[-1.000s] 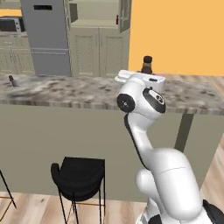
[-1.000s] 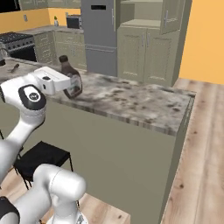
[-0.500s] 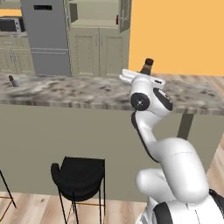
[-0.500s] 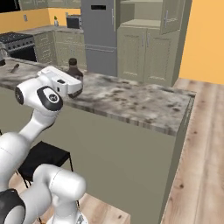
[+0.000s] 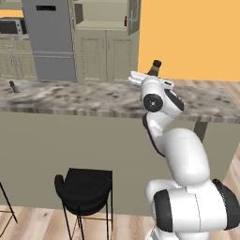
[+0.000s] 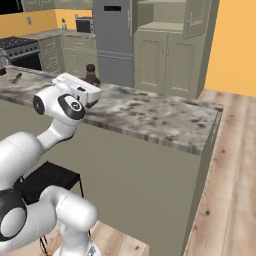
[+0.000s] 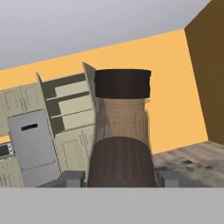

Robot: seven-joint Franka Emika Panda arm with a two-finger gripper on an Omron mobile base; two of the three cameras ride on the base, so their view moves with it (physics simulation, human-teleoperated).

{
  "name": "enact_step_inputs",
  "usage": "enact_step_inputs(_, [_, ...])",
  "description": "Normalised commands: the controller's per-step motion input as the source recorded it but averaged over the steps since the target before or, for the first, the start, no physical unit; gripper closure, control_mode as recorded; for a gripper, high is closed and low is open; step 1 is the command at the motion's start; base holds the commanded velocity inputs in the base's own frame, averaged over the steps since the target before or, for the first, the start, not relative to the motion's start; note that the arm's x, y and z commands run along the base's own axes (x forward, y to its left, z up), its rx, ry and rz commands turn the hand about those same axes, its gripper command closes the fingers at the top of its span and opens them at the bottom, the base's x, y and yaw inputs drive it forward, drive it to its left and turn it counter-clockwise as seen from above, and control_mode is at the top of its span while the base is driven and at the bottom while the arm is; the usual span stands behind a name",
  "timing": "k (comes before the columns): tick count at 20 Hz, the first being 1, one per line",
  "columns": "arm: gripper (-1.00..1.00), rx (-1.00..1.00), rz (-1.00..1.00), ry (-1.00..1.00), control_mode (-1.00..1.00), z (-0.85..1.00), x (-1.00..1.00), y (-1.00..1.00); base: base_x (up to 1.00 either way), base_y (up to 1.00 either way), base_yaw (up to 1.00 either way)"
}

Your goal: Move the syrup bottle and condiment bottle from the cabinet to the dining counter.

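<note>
My gripper (image 7: 120, 178) is shut on the syrup bottle (image 7: 122, 131), a brown bottle with a dark cap and a pale neck, standing between the two fingers (image 7: 72, 178). From the base, the syrup bottle (image 5: 155, 68) (image 6: 91, 75) pokes up behind my white hand at the near edge of the dining counter (image 5: 70, 98) (image 6: 150, 115). Whether its base touches the stone top is hidden. The cabinet (image 5: 105, 47) (image 6: 165, 30) stands beyond with an upper door open. A tiny red condiment bottle (image 5: 125, 21) sits on its shelf.
A grey fridge (image 5: 49, 37) (image 6: 112, 35) stands left of the cabinet. A black stool (image 5: 84, 185) is tucked under the counter's near side. A small dark object (image 5: 14, 86) lies at the counter's far left end. A stove (image 6: 20, 50) is at the back left.
The hand has lifted a little and reached farther over the counter with the syrup bottle still in its grip. The elbow has swung upward.
</note>
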Motion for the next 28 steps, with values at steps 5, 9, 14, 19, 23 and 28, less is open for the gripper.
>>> enact_step_inputs(5, [1.00, -0.07, 0.00, 0.00, -1.00, -0.33, 0.31, 0.16, 0.00, 0.00, 0.00])
enact_step_inputs(9, [1.00, -0.07, 0.00, 0.00, -1.00, -0.26, 0.24, 0.16, 0.00, 0.00, 0.00])
enact_step_inputs(14, [1.00, -0.03, 0.00, 0.00, -1.00, -0.20, 0.28, 0.01, 0.00, 0.00, 0.00])
enact_step_inputs(19, [1.00, 0.00, 0.00, 0.01, -1.00, -0.18, 0.38, 0.00, 0.00, 0.00, 0.00])
enact_step_inputs(23, [1.00, 0.00, 0.00, 0.04, -1.00, -0.19, 0.38, 0.00, 0.00, 0.00, 0.00])
enact_step_inputs(28, [1.00, 0.00, 0.00, 0.05, -1.00, -0.16, 0.38, 0.00, 0.00, 0.00, 0.00])
